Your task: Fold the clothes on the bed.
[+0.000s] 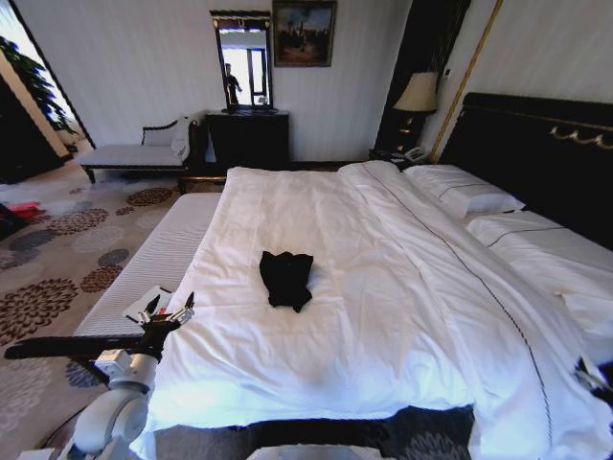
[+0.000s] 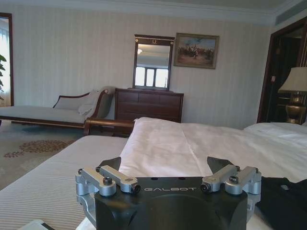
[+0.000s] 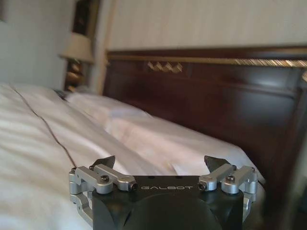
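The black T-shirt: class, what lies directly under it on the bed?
The black T-shirt lies bunched on the white duvet, which spreads around it across the bed. The patch of duvet beneath it is covered, and so is anything below the duvet.

Daylight glares off the white bed (image 1: pixel 383 316), edges bow in the head view, and the headboard (image 3: pixel 201 96) looks slightly blurred.

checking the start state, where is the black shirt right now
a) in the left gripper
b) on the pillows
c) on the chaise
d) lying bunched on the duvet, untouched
d: the shirt lies bunched mid-duvet, and the left gripper is open at the bed's near left edge, well clear of it.
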You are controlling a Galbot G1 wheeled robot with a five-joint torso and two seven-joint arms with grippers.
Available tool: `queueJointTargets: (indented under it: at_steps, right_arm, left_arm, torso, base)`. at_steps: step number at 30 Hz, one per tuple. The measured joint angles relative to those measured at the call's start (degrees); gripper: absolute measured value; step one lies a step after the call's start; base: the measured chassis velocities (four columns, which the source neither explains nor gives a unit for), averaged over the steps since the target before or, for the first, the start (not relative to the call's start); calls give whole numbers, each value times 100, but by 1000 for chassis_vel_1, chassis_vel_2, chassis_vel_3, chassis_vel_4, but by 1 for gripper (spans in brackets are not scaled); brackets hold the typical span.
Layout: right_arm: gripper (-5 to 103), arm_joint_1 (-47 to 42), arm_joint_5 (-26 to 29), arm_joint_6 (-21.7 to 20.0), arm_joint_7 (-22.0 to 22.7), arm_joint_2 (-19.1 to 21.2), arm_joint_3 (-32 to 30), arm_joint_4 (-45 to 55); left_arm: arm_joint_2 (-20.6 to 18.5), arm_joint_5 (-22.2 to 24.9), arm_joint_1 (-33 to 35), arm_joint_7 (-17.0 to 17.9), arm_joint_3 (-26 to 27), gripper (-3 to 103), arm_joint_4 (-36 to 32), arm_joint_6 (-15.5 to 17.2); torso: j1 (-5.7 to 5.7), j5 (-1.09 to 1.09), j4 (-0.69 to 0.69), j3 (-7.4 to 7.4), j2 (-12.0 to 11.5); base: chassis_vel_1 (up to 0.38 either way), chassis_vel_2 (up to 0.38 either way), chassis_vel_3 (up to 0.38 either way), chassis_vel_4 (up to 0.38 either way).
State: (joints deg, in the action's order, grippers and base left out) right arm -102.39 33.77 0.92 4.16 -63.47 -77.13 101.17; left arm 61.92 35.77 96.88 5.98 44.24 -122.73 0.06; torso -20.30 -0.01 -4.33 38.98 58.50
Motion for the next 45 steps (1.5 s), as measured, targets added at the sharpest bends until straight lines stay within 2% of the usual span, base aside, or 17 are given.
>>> queueJointTargets:
  at_steps: [6, 17, 24, 27, 29, 30, 32, 33, 34, 36, 37, 38, 39, 41, 43, 45]
  right_arm:
    - [100, -150, 225, -291, -112, 415, 48, 882]
    - [100, -22, 466, -730, -183, 876, 415, 1613]
    - [100, 251, 211, -854, -243, 1276, 1006, 1755]
    - [100, 486, 260, -1064, -181, 1503, 1382, 1872]
    - [100, 782, 418, -1347, -112, 1798, 1699, 1931]
    - [100, 782, 418, -1347, -112, 1798, 1699, 1931]
    - [100, 978, 534, -1524, -90, 2069, 1874, 1931]
    - [100, 1104, 887, -1779, -37, 2333, 1976, 1943]
    - [100, 1104, 887, -1779, -37, 2333, 1976, 1943]
    - [100, 1243, 1416, -2046, 75, 2594, 2046, 1965]
    - [100, 1448, 1886, -2319, 223, 2794, 2159, 1969]
    - [100, 1621, 2293, -2529, 356, 2961, 2273, 1970]
    - [100, 1621, 2293, -2529, 356, 2961, 2273, 1970]
    - [100, 1854, 2797, -2772, 505, 3154, 2438, 1957]
    - [100, 2366, 3421, -3023, 656, 3366, 2961, 1795]
    - [100, 2572, 3612, -3092, 691, 3405, 3185, 1725]
  left_arm:
    - [-14, -11, -58, 31, -27, 100, -2, 69]
    - [-37, -42, -134, 81, -85, 100, 8, 149]
    - [-99, -78, -268, 140, -197, 100, 25, 241]
    - [-103, -89, -290, 159, -235, 100, 23, 264]
    - [-102, -105, -287, 160, -249, 100, 23, 268]
    - [-102, -105, -287, 160, -249, 100, 23, 268]
    - [-102, -116, -286, 160, -264, 100, 38, 268]
    - [-128, -119, -324, 161, -327, 100, 80, 270]
    - [-128, -119, -324, 161, -327, 100, 80, 270]
    - [-174, -123, -407, 161, -436, 100, 136, 280]
    - [-201, -138, -451, 161, -510, 100, 171, 288]
    - [-230, -160, -499, 165, -597, 100, 202, 300]
    - [-230, -160, -499, 165, -597, 100, 202, 300]
    - [-268, -203, -562, 173, -715, 100, 233, 307]
    - [-288, -278, -600, 183, -836, 100, 260, 313]
    - [-290, -294, -606, 188, -864, 100, 263, 315]
  torso:
    - [0, 1, -1, 0, 0]
    - [-1, 1, 0, 0, 0]
    - [0, 1, -1, 0, 0]
    - [-1, 2, 0, 0, -1]
    - [0, 1, 1, 0, 0]
    - [0, 1, 1, 0, 0]
    - [0, 1, 2, 0, 0]
    - [-1, 1, 3, 0, 0]
    - [-1, 1, 3, 0, 0]
    - [-1, 1, -1, 0, -1]
    - [-1, 0, -5, 0, -1]
    - [-1, 1, 1, 0, 0]
    - [-1, 1, 1, 0, 0]
    - [-1, 0, 0, 0, 0]
    - [-1, 0, -1, 0, -1]
    - [-1, 2, 0, 0, -1]
  base:
    - [0, 0, 0, 0]
    - [0, 0, 0, 0]
    - [0, 0, 0, 0]
    - [0, 0, 0, 0]
    - [0, 0, 0, 0]
    - [0, 0, 0, 0]
    - [0, 0, 0, 0]
    - [0, 0, 0, 0]
    - [0, 0, 0, 0]
    - [0, 0, 0, 0]
    - [0, 0, 0, 0]
    - [0, 0, 0, 0]
    - [0, 0, 0, 0]
    - [0, 0, 0, 0]
    - [0, 0, 0, 0]
    - [0, 0, 0, 0]
